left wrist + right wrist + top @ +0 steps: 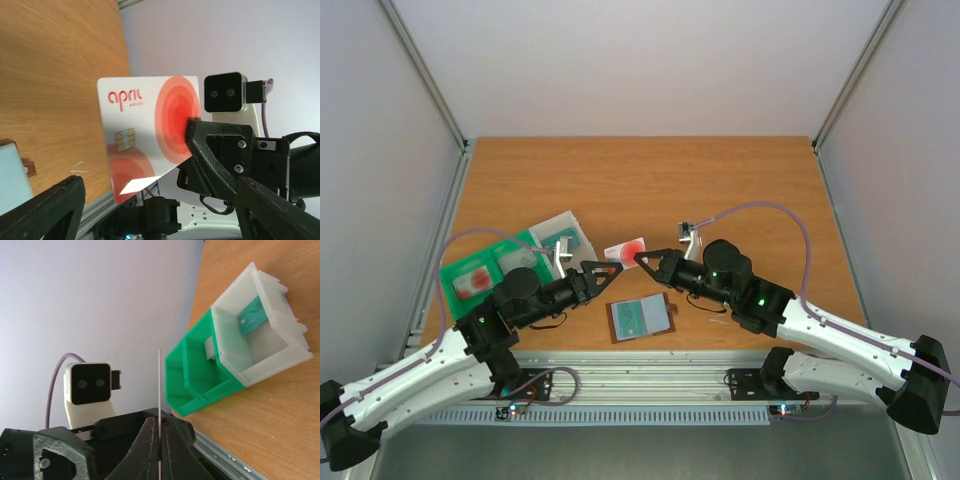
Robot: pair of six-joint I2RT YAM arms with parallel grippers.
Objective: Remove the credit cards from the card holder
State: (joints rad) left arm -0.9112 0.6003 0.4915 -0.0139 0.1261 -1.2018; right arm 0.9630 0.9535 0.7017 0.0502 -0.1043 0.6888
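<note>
My right gripper (642, 258) is shut on one edge of a credit card (625, 248), white with red rings, and holds it above the table. In the right wrist view the card (159, 385) shows edge-on between the closed fingers (172, 450). My left gripper (607, 268) is open, just left of the card and not touching it; in its wrist view the card (145, 125) hangs ahead of the wide-open fingers (45, 215). The card holder (640, 317) lies open on the table below the grippers, grey-blue panels up; its edge also shows in the left wrist view (9, 172).
A green tray (461, 262) at the left holds a red-marked card (477, 281). A translucent box (582, 232) rests on its right end, with a green card inside (251, 316). The metal rail (640, 375) runs along the near edge.
</note>
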